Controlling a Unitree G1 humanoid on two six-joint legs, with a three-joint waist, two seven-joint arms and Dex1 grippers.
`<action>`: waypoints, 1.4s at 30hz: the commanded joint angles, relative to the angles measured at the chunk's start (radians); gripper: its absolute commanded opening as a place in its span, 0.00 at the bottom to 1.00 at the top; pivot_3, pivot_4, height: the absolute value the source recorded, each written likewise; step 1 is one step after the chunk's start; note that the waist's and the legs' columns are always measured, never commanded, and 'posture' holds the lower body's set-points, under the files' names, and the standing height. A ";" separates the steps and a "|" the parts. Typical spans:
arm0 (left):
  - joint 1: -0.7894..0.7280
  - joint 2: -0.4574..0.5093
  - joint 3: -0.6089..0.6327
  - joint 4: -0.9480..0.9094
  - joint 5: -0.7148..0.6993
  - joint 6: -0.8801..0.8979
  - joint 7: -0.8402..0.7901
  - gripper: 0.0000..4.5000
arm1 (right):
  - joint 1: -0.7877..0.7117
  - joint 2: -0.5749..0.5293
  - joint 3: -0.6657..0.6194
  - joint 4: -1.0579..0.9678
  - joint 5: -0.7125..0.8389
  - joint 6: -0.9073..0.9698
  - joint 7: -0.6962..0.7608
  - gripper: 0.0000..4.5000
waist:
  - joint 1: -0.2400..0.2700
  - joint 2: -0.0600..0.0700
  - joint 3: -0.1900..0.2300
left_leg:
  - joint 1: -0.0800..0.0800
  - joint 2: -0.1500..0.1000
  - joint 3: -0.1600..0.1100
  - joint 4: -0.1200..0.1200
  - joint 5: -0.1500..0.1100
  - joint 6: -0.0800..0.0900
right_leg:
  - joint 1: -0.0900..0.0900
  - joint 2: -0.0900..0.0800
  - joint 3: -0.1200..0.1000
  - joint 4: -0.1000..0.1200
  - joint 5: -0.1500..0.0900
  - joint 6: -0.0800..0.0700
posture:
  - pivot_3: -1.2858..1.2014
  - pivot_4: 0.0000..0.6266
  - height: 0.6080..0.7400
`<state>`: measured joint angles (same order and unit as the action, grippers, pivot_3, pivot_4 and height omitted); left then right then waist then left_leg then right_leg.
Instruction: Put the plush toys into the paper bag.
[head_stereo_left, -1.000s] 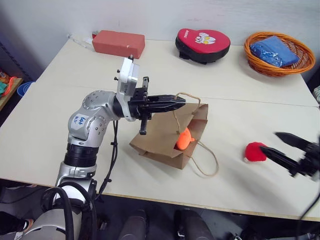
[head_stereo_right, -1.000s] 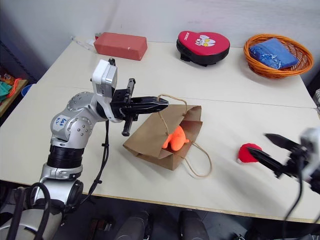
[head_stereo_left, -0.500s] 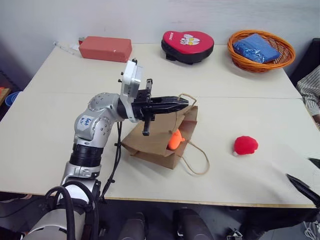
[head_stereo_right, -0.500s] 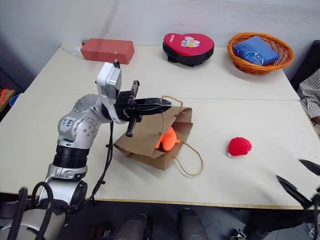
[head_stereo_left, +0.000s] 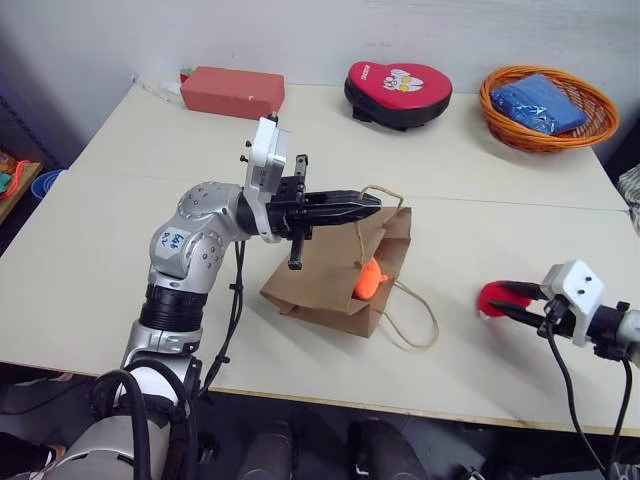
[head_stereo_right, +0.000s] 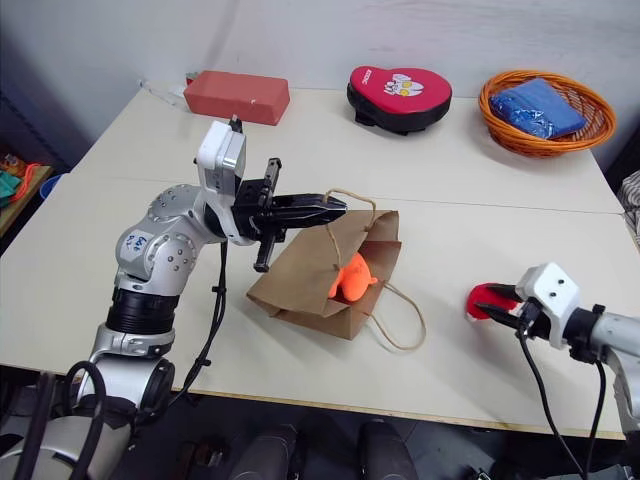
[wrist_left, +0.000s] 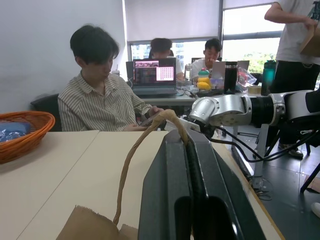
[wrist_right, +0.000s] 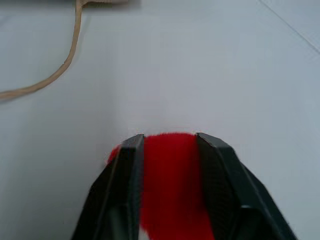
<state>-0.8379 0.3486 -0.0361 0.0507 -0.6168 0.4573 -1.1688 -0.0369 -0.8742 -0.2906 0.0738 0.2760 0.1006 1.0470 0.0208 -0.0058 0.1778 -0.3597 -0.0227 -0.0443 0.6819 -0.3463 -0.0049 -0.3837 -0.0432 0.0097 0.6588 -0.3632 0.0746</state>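
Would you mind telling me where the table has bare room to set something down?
The near-left table is bare. So is the middle strip between the paper bag and the heart pad. It is crowded around the bag mouth, its handle loops and the red toy.

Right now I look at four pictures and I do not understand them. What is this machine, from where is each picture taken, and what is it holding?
This is a humanoid robot with two arms, each ending in two black fingers. The two wide pictures come from a camera on its head, looking down at a table. The other two come from cameras on its wrists, looking along the fingers.

The left gripper is shut on a cord handle of the brown paper bag, holding it up. An orange plush toy already sits in the bag's mouth.

The right gripper has its fingers on either side of the red plush toy on the table and appears to grip it.

At the far edge lie a pinkish-red block, a red heart-shaped pad and an orange basket with something blue inside. The left wrist view also shows people at a desk behind.
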 joint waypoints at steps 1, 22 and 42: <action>-0.006 0.016 0.012 -0.045 -0.004 -0.001 0.009 0.00 | -0.015 -0.027 0.011 0.011 -0.022 -0.046 0.011 0.05 | 0.002 0.000 0.000 | 0.000 0.000 0.000 0.000 0.000 0.000 | 0.000 0.000 0.000 0.000 0.000 0.000 | 0.52 0.24 1.00; -0.002 0.036 0.011 -0.056 -0.012 0.003 0.022 0.00 | -0.063 -0.152 0.078 0.128 -0.106 -0.109 0.114 0.54 | -0.010 0.000 0.000 | -0.001 0.000 0.000 0.000 0.000 0.000 | 0.000 0.000 -0.001 0.000 0.000 0.000 | 0.52 0.24 1.00; -0.009 0.059 0.037 -0.058 -0.042 0.039 0.025 0.00 | -0.371 0.068 0.303 -0.189 0.137 0.219 0.104 0.01 | -0.019 0.001 0.001 | -0.001 0.001 -0.003 0.001 0.000 -0.001 | -0.001 0.000 -0.002 0.000 0.000 0.000 | 0.52 0.24 1.00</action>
<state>-0.8365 0.4011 -0.0284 0.0150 -0.6317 0.4925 -1.1479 -0.3977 -0.8172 -0.0257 -0.1150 0.4568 0.3296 1.1684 0.0015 -0.0052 0.1784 -0.3620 -0.0221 -0.0481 0.6828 -0.3464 -0.0063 -0.3850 -0.0435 0.0071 0.6583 -0.3632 0.0746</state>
